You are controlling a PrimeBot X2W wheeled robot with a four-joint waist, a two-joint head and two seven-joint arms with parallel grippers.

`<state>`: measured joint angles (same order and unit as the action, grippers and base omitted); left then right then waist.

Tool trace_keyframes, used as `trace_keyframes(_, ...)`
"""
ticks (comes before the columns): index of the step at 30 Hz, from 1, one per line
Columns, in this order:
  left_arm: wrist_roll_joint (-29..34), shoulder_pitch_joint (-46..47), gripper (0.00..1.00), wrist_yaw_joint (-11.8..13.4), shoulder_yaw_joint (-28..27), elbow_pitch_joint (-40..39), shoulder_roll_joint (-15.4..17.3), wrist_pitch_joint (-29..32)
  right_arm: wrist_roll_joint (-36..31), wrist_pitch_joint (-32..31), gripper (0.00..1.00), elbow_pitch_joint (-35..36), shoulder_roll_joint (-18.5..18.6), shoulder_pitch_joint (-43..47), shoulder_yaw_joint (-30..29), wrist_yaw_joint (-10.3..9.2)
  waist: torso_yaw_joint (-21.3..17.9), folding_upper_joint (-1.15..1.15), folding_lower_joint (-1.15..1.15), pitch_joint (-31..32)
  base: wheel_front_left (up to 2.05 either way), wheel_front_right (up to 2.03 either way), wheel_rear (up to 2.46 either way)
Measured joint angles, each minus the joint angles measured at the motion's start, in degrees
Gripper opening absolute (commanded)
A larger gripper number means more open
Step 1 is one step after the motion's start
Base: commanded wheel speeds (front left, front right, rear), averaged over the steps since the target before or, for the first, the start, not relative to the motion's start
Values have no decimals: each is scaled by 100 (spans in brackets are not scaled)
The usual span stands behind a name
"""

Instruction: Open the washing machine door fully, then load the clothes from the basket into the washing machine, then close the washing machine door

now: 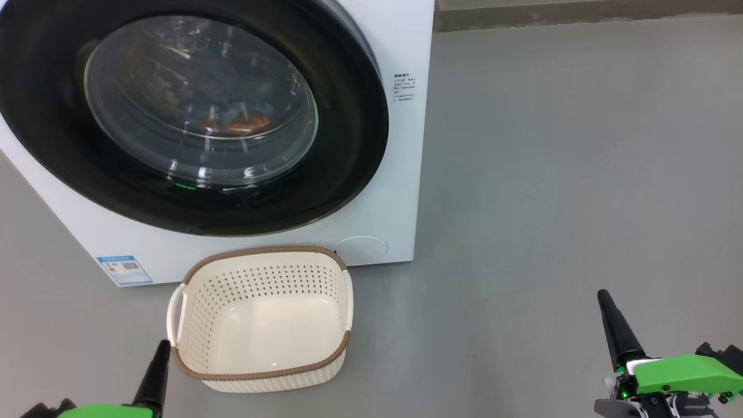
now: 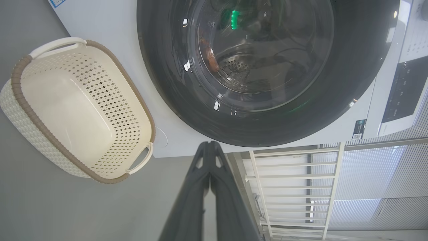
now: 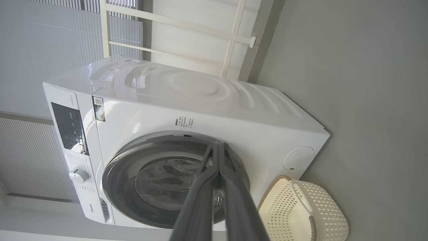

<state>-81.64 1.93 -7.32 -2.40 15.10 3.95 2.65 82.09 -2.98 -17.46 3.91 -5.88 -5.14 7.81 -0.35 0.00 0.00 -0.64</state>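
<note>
**Loaded and closed up**

The left gripper (image 2: 210, 144) has its fingers pressed together, holding nothing. The basket (image 1: 261, 281) sits just ahead to its right. Beyond that, the washing machine door (image 1: 197, 98) lies flush on the washing machine (image 1: 400, 174), with the clothes (image 1: 235, 123) dim behind its glass. The right gripper (image 3: 219, 144) is well apart to the right, fingers likewise together on nothing

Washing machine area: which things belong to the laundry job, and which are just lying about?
Job: big white front-loading washing machine; its black-rimmed round glass door, shut; empty cream perforated plastic basket.
Lying about: grey floor; white slatted rack.
</note>
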Motion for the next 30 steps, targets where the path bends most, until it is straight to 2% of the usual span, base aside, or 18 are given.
trace_keyframes(20,-1015,181,0,0,-181,7,-141,341,939,-307,0,158,-102,3,-250,-42,35,0,0,47,0,0,0)
trace_keyframes(30,-1038,185,0,0,-187,7,-159,343,983,-307,0,167,-111,4,-265,-42,35,0,0,47,0,0,0)
